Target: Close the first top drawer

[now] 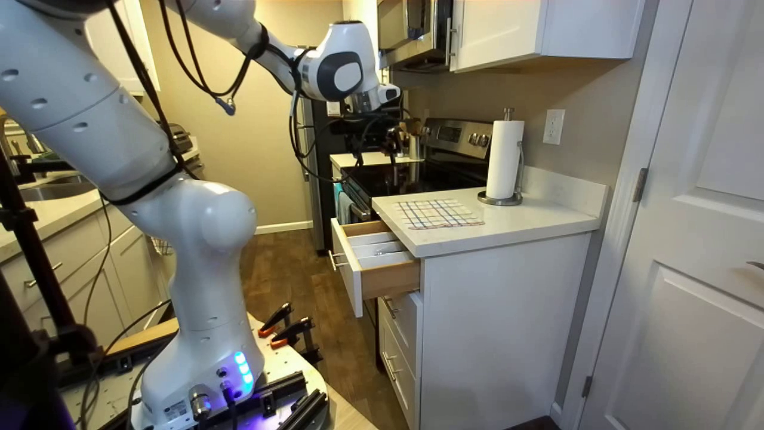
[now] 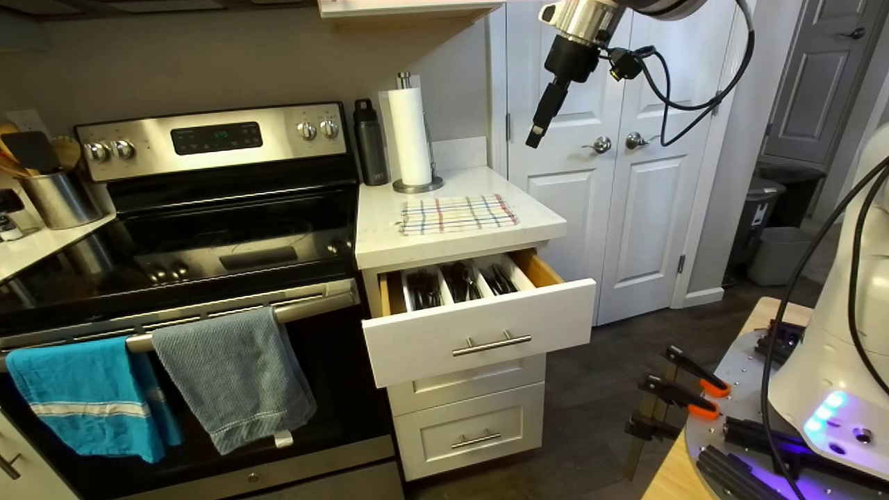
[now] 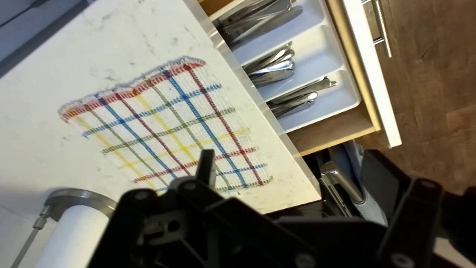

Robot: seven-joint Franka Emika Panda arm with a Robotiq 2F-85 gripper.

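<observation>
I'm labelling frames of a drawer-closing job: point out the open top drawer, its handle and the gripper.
Top drawer [image 2: 479, 319], in an exterior view: upper part of its front.
Handle [image 2: 492, 345], in an exterior view: middle of the bar.
Gripper [image 3: 290, 167], in the wrist view: midway between its parted fingertips.

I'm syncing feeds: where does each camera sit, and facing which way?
An exterior view: beside the arm, facing the open top drawer side-on; arm and base show.
An exterior view: in front of stove and drawer, looking slightly down; end effector and base show.
Wrist view: on the wrist, facing down at drawer and checkered cloth; end effector shows.
Both exterior views share stove and drawer.
</observation>
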